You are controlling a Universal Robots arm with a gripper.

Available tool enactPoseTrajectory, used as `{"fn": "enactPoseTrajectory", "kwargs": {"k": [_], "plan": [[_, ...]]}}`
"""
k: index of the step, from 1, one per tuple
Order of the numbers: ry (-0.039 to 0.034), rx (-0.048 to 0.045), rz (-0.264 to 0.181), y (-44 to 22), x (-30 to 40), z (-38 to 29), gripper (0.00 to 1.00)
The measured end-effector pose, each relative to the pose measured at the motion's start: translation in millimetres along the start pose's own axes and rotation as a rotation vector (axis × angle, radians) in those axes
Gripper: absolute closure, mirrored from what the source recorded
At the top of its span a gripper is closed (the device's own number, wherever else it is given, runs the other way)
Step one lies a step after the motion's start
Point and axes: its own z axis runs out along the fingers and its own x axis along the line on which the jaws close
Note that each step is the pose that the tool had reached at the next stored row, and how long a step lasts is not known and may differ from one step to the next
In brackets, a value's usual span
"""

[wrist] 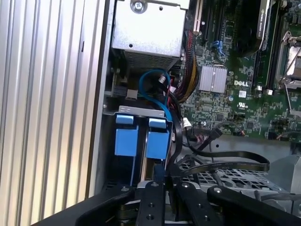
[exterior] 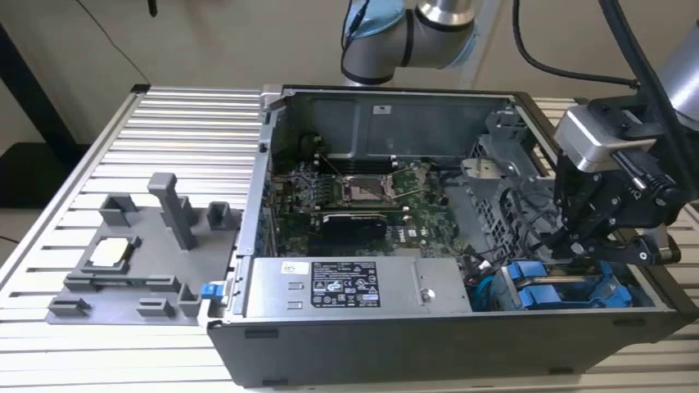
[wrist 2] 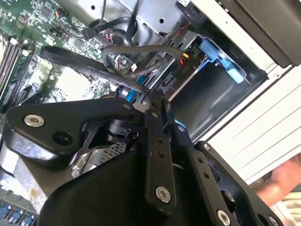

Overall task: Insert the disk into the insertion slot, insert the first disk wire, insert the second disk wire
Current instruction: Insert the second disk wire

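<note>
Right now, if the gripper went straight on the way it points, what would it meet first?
Probably the black cables looping just ahead of the black gripper, with the two bright blue plastic drive carriers in their bay beyond. Depth between fingertips and cables is unclear.

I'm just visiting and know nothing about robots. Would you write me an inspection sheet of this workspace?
Surface: ribbed aluminium table, carrying an open dark grey computer case.
Job's things: two blue-framed drives sit side by side in the case's bay; which one is the task's cannot be told.
Clutter: grey plastic fixture tray on the exterior view's left.
Grippers: black gripper low inside the case, above the drive bay.
Cables: black flat cables loop near the bay; blue cable beside them.
Surroundings: pale wall.
</note>
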Motion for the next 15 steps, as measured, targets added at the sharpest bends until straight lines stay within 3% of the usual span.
{"fn": "enactPoseTrajectory", "kwargs": {"k": [15], "plan": [[0.0001, 0.005, 0.05, -6.5, 1.6, 6.3, 0.84]]}}
